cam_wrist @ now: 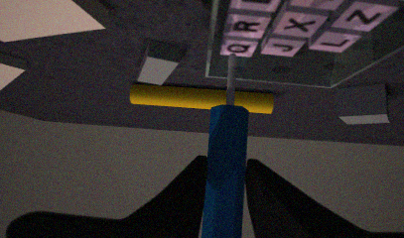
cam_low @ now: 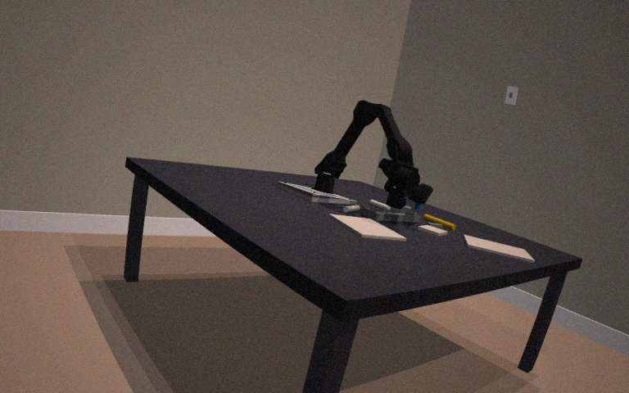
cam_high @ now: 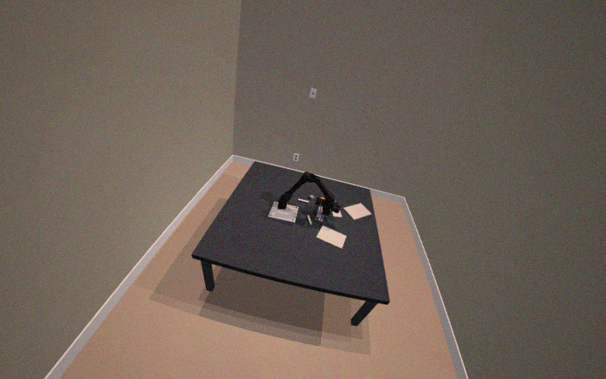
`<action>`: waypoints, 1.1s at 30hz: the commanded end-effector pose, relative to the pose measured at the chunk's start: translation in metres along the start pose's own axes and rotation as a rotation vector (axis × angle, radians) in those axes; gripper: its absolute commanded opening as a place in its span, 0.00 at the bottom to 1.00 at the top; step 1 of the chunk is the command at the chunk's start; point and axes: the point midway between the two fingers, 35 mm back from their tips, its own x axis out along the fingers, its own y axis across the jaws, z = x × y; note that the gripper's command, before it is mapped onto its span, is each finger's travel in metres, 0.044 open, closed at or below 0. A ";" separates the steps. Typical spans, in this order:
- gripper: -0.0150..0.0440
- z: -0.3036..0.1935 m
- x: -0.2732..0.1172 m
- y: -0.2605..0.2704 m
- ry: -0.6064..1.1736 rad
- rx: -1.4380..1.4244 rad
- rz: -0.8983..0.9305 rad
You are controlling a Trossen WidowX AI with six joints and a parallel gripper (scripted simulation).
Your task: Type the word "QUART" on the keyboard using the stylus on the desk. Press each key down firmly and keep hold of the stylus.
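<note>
My gripper [cam_wrist: 225, 166] [cam_low: 421, 198] is shut on the stylus, whose blue body [cam_wrist: 228, 129] [cam_low: 417, 206] points away from the fingers in the wrist view. Its thin grey tip overlaps the lower edge of the Q key [cam_wrist: 238, 48] in the wrist view. I cannot tell whether the key is pressed down. The keyboard [cam_low: 391, 216] [cam_high: 319, 214] has pink keys in a clear-edged dark base. The R key [cam_wrist: 245, 26] lies just beyond Q, with X, J, L and Z to the right. The A, U and T keys cannot be made out.
A yellow cylinder [cam_wrist: 174, 97] [cam_low: 440, 221] lies beside the keyboard. A small pale block [cam_wrist: 159, 71] and a grey block [cam_wrist: 364, 106] lie near it. Flat cream boards [cam_high: 331, 237] [cam_high: 357, 211] lie around. White cylinders [cam_low: 380, 204] [cam_low: 351, 208] lie between the keyboard and arm base.
</note>
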 end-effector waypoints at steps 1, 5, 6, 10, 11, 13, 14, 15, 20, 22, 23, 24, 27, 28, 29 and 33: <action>0.39 0.002 0.002 0.000 0.004 0.005 0.001; 0.39 0.003 0.002 0.000 0.004 0.005 0.001; 0.39 0.004 0.003 0.000 0.004 0.005 0.001; 0.39 0.005 0.003 0.000 0.004 0.005 0.001; 0.39 0.005 0.004 0.000 0.004 0.005 0.001; 0.39 0.005 0.003 0.000 0.004 0.005 0.001; 0.39 0.005 0.003 0.000 0.004 0.005 0.001; 0.39 0.005 0.003 0.000 0.004 0.005 0.001; 0.39 0.005 0.003 0.000 0.004 0.005 0.001; 0.39 0.002 0.002 0.000 0.004 0.005 0.001; 0.39 -0.001 0.000 0.000 0.004 0.004 0.001; 0.39 -0.005 -0.002 0.001 0.004 0.004 0.001; 0.39 -0.019 -0.011 0.001 0.004 0.004 0.001; 0.39 -0.024 -0.014 0.001 0.004 0.004 0.001; 0.39 -0.028 -0.016 0.000 0.004 0.004 0.001; 0.39 -0.029 -0.016 0.000 0.004 0.004 0.001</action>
